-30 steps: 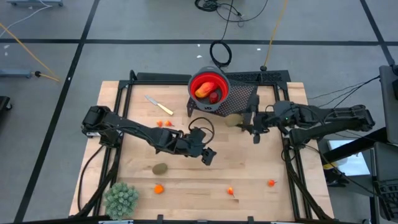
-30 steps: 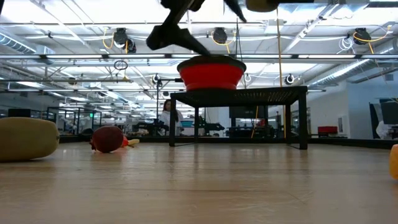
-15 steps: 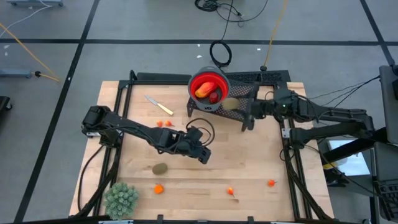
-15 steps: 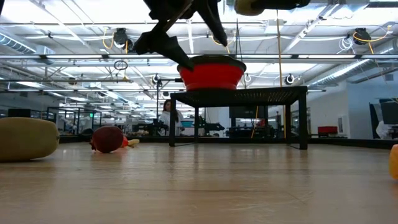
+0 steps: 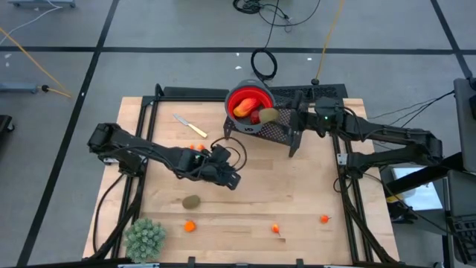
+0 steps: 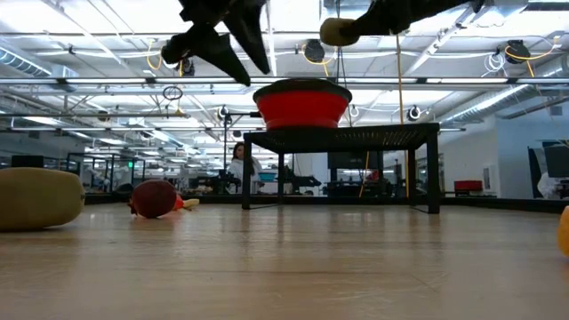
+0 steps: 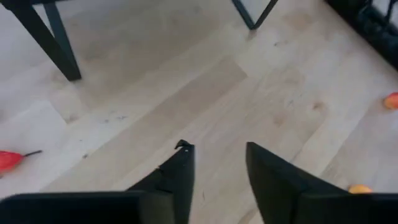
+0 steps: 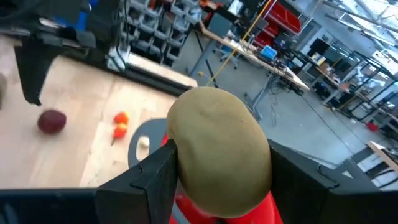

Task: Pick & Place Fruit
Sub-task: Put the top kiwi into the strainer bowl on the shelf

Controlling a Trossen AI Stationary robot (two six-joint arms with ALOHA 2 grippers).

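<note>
A red bowl [image 5: 248,99] with red and orange fruit in it stands on a black mesh stand [image 5: 279,131] at the table's far middle. My right gripper [image 5: 277,117] is shut on a brown kiwi [image 5: 268,115] and holds it at the bowl's right rim. A second kiwi [image 5: 192,201] lies on the table's near left. Small orange pieces [image 5: 190,225] [image 5: 324,219] lie near the front. My left gripper [image 5: 231,179] hangs open over bare wood at mid-table, with nothing between its fingers [image 7: 181,170]. My right gripper pinches the kiwi's two sides [image 8: 181,163] between its two fingers. The fingers reach in level from the table's right side. The kiwi [image 6: 338,31] is lifted clear and hangs above the red bowl's rim [image 8: 183,206].
A yellow-handled knife [image 5: 190,126] lies at the far left, with small red pieces [image 5: 195,147] near it. A pale green spiky plant ball [image 5: 145,238] sits at the near left corner. A dark red fruit [image 6: 153,197] rests on the wood.
My right gripper has carried the kiwi toward the table's far edge and left, from beside the stand up to the bowl's rim. My left gripper has drawn back toward the table's left edge, and its fingers have come closer together.
</note>
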